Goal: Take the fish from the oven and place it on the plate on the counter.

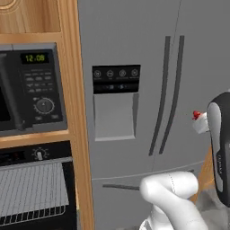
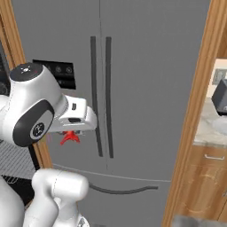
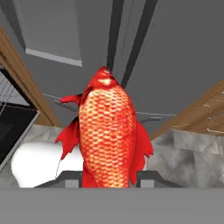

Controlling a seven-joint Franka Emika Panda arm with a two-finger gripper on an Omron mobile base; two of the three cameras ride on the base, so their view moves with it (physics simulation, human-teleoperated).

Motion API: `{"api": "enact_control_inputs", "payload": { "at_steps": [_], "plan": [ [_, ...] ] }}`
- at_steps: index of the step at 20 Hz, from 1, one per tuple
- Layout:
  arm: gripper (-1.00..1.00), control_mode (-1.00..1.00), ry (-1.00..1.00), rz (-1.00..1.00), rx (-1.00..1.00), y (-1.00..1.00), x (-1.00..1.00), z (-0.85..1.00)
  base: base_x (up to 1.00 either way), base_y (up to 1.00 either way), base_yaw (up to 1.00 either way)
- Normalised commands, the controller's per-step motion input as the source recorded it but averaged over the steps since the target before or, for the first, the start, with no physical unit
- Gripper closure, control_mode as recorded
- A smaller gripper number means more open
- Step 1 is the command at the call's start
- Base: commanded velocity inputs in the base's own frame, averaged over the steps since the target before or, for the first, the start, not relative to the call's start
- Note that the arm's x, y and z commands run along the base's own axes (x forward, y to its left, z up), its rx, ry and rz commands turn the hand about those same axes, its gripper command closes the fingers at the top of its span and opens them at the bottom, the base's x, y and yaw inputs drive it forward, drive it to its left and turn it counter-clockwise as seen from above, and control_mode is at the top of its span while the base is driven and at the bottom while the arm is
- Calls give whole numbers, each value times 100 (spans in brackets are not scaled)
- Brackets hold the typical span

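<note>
One fish [image 3: 107, 131], two dark finger tips, and a firm pinch between them: the hand view has the red-orange body standing up the middle of the frame, head at the top, tail end sunk down where the gripper [image 3: 109, 177] clamps it from either side. That is a grasp on the fish, no question, and holding it by the tail end keeps the scaly bulk hanging clear of the hand.

Sweeping the left base view from the left edge: the microwave [image 1: 33, 87] with its green clock sits at upper left, and below it, at lower left, the oven [image 1: 36, 188] shows its wire rack, door apparently open. That looks like the pickup spot, now left behind. Across the middle runs the grey fridge [image 1: 134, 90] with its dispenser panel. At the right edge, a speck of red peeks out beside the arm's dark wrist: the fish in the gripper, carried high in front of the fridge.

The right base view, left to right: the big white joint, then the gripper [image 2: 70, 133] with the red forked tail dangling just under it at middle left, then the fridge doors, a wooden post, and at the far right a slice of counter [image 2: 206, 133].

I judge the carry is mid-way; the plate is not something I can pick out, so the arm likely needs to swing on rightward toward that counter.
</note>
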Motion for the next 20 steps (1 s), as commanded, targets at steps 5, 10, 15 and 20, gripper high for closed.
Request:
{"api": "enact_control_inputs", "payload": {
  "at_steps": [5, 10, 15, 20],
  "plan": [
    [100, 100, 0, 0, 0, 0, 0, 0, -2, -100, -5],
    [100, 100, 0, 0, 0, 0, 0, 0, 1, -100, -2],
    [100, 100, 0, 0, 0, 0, 0, 0, 25, -100, 0],
    [100, 100, 0, 0, 0, 0, 0, 0, 36, -100, 0]
  ]
}}
